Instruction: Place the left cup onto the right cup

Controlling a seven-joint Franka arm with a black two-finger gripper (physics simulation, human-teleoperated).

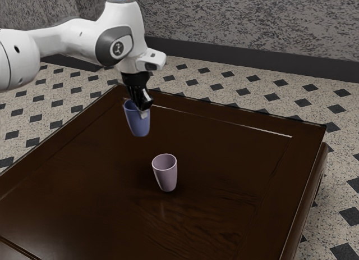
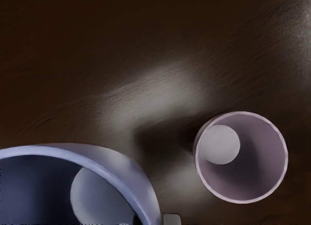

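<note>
A blue cup (image 1: pixel 138 121) hangs in the air above the dark wooden table (image 1: pixel 235 176), held by its rim. My gripper (image 1: pixel 139 103) is shut on that rim, one finger inside and one outside. A lilac cup (image 1: pixel 165 172) stands upright on the table, below the blue cup and toward the exterior view's right. In the wrist view the blue cup (image 2: pixel 77 186) looms large just under my hand, and the lilac cup (image 2: pixel 240 157) shows its open mouth beside it, apart from it.
The table has a raised rim (image 1: pixel 305 170) around a sunken top. Around it lies a speckled floor (image 1: pixel 269 86) with dark diamonds, and a grey wall (image 1: pixel 252 18) stands behind.
</note>
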